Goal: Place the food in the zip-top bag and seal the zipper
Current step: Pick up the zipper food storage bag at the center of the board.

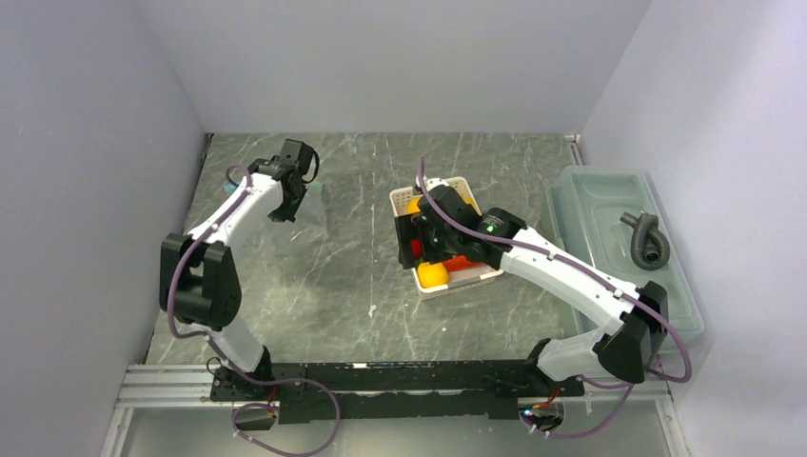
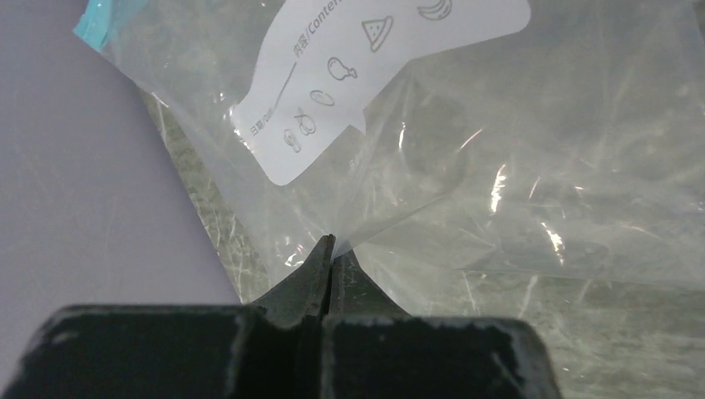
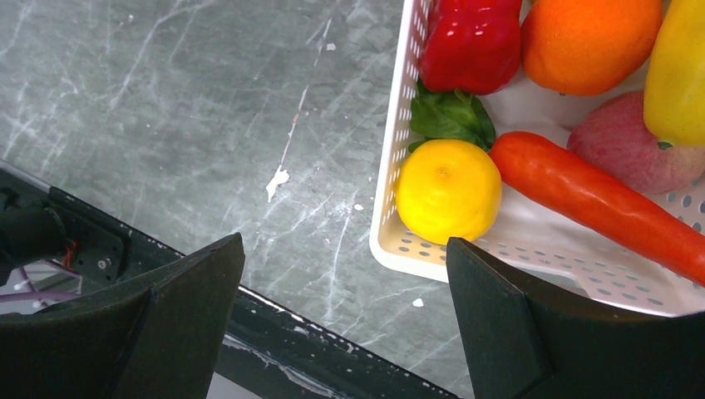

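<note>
At the far left of the table (image 1: 381,286), the left gripper (image 2: 332,249) has its two dark fingers pressed together on a fold of the zip-top bag (image 2: 499,166). The bag spreads out beyond the fingertips. It is one clear, soft, wrinkled plastic bag with a white label (image 2: 366,75) printed with small food drawings. One teal-blue zipper (image 2: 96,17) shows at its far corner.

The right gripper (image 3: 342,245) hangs with its fingers wide apart over the near corner of the white perforated basket (image 3: 391,191) and holds nothing. Seven glossy pieces of food lie in the basket:
- one red pepper (image 3: 470,41)
- one orange (image 3: 586,37)
- one round yellow lemon (image 3: 449,189), just beside the right finger
- one long carrot (image 3: 599,199)
- one green leaf (image 3: 453,116)
- one yellow piece (image 3: 677,75)
- one dull pinkish-red round piece (image 3: 632,145)

The bag and the basket are well apart.
</note>
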Robot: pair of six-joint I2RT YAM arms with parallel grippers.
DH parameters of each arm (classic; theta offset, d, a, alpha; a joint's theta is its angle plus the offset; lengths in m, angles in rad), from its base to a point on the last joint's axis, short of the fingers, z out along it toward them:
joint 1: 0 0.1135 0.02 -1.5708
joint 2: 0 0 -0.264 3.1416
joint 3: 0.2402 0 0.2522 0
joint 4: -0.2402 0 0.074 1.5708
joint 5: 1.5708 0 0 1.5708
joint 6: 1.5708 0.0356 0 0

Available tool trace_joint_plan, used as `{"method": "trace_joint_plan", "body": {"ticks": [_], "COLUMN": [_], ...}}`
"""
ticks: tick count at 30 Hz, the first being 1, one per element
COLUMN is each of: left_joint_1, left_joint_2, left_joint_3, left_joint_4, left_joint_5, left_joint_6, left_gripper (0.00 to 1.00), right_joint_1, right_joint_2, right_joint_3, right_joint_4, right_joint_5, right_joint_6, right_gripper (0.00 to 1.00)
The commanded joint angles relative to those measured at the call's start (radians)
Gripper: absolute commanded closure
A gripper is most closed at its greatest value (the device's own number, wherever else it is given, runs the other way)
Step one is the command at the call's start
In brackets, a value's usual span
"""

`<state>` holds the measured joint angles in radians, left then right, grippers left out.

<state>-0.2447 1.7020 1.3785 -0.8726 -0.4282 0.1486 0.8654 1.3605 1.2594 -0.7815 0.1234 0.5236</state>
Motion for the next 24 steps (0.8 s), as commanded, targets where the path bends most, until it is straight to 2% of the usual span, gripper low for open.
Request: {"method": "trace_joint_plan", "body": {"ticks": [1, 11, 24], "left_joint_1": [-0.047, -0.138, -0.165], "left_joint_2": [-0.13, -0.398, -0.752], "left_joint_3": [-0.02, -0.149, -0.329], "left_joint_4": [-0.003, 0.076, 0.19], "left_joint_5": [-0.037, -0.015, 0.28], "left_joint_6": [-0.063, -0.08, -0.072], "left_gripper": [1.0, 1.0, 1.0], "right_joint_1": [-0.002, -0.002, -0.003], "right_joint_2": [-0.058, -0.116, -0.173], "right_joint_3": [0.015, 0.02, 0.038], "right_joint_4": [0.068, 0.111, 0.203], "right_joint_5": [-0.027, -0.044, -0.081], "right_joint_6": [-0.001, 0.034, 0.118], "right_gripper": [0.05, 0.05, 0.04]}}
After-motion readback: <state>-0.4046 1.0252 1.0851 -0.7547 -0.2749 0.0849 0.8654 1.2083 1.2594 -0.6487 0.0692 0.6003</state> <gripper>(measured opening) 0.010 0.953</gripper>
